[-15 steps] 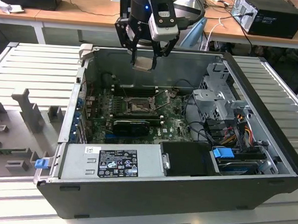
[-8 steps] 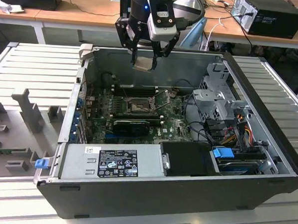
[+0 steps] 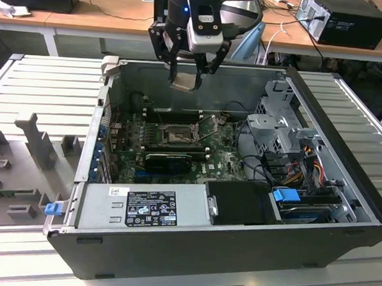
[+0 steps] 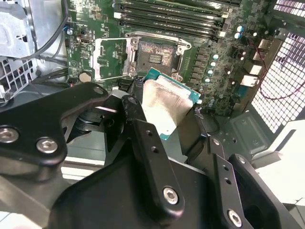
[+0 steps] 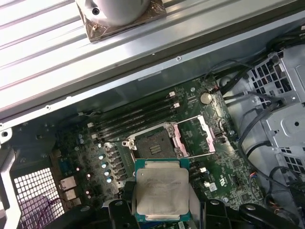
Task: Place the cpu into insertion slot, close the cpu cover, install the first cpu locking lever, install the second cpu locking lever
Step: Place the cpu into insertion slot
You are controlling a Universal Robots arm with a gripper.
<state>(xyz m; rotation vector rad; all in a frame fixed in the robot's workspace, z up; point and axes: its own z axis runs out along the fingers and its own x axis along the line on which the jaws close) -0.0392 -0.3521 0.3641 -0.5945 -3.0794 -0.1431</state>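
My gripper [image 3: 185, 78] hangs over the back part of the open computer case, shut on the cpu [image 3: 184, 84], a flat square chip with a pale metal face. In both wrist views the cpu [image 5: 162, 193] [image 4: 164, 102] sits between the black fingers [image 4: 143, 138], well above the green motherboard. The insertion slot [image 5: 155, 145] [image 4: 155, 56] [image 3: 176, 137] lies bare below, its dark pin field showing. The cpu cover [image 5: 194, 135] [image 4: 110, 59], a thin metal frame, stands swung open beside the slot.
Long black memory slots [image 5: 133, 119] run along one side of the socket. A grey drive cage [image 3: 281, 132] with cables fills the exterior view's right of the case. The power supply [image 3: 146, 208] sits along the front wall, and the back case wall [image 3: 201, 70] rises just behind the gripper.
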